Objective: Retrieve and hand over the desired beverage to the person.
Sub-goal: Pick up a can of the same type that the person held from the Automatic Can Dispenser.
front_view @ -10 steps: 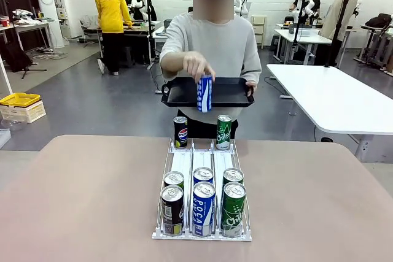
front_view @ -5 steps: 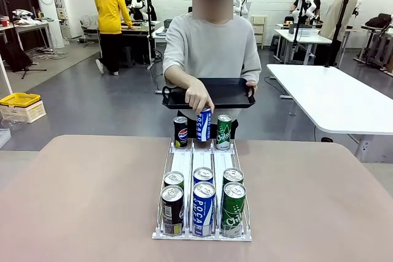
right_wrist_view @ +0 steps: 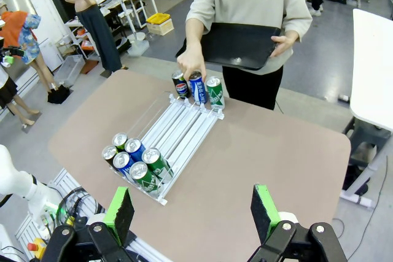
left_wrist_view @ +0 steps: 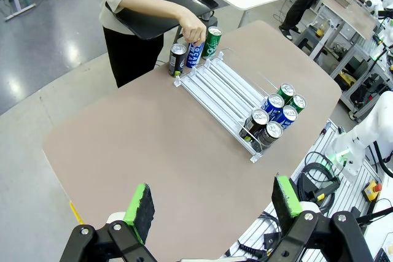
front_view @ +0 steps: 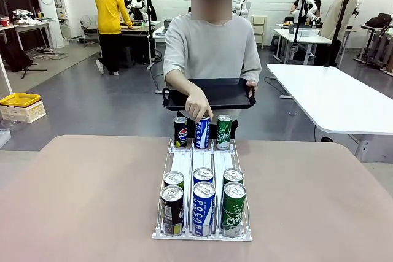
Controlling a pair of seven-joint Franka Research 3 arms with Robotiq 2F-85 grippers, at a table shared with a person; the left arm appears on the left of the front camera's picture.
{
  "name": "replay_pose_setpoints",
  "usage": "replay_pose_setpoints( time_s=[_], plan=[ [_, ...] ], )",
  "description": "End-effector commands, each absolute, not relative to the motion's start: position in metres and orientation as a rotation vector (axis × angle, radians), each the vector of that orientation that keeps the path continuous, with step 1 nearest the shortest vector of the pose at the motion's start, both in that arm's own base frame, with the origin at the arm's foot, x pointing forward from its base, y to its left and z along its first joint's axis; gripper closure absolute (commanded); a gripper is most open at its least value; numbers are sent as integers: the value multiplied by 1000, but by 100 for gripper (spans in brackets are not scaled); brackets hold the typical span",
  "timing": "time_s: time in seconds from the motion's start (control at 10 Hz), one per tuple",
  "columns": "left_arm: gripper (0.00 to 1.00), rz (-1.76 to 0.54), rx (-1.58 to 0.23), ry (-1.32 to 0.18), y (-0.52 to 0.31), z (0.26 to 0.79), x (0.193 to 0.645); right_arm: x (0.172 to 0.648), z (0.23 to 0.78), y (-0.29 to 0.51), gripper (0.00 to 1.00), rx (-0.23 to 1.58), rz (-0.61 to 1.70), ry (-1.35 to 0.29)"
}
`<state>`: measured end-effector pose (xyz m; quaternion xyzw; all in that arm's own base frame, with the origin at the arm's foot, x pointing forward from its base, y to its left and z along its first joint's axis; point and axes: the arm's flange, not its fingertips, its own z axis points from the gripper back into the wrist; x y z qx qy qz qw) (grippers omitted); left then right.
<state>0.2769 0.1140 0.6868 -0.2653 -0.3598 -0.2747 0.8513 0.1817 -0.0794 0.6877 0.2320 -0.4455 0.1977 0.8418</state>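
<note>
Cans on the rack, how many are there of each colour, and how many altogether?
Black cans: 3
Blue cans: 3
Green cans: 3
Total: 9

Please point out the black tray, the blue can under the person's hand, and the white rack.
black tray [front_view: 228,93], front view, bare dark surface
blue can [front_view: 202,135], front view, printed side
white rack [front_view: 202,159], front view, bare middle lane

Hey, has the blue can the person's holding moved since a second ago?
Yes. The blue can came down from the black tray to the rack's far end, between the black can and green can.
</note>
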Motion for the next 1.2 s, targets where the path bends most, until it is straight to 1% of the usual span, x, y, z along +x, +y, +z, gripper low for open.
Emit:
replay_pose_setpoints(
  time_s=[0.0,0.5,0.6,0.7,0.8,0.9,1.0,1.1],
  plan=[
    [0,-593,-562,-764,115,689,277,182,687,-77,0,498,427,-940],
    [0,-578,-559,-757,114,687,277,182,687,-77,0,498,427,-940],
    [0,-590,-514,-751,100,694,282,182,687,-77,0,498,427,-940],
    [0,-629,-486,-731,79,707,287,182,687,-77,0,498,427,-940],
    [0,-689,-456,-679,46,718,295,182,687,-77,0,498,427,-940],
    [0,-753,-413,-588,-4,721,301,182,687,-77,0,498,427,-940],
    [0,-791,-379,-488,-52,716,304,182,687,-77,0,498,427,-940],
    [0,-765,-320,-425,-102,703,305,182,687,-77,0,498,427,-940]
  ],
)
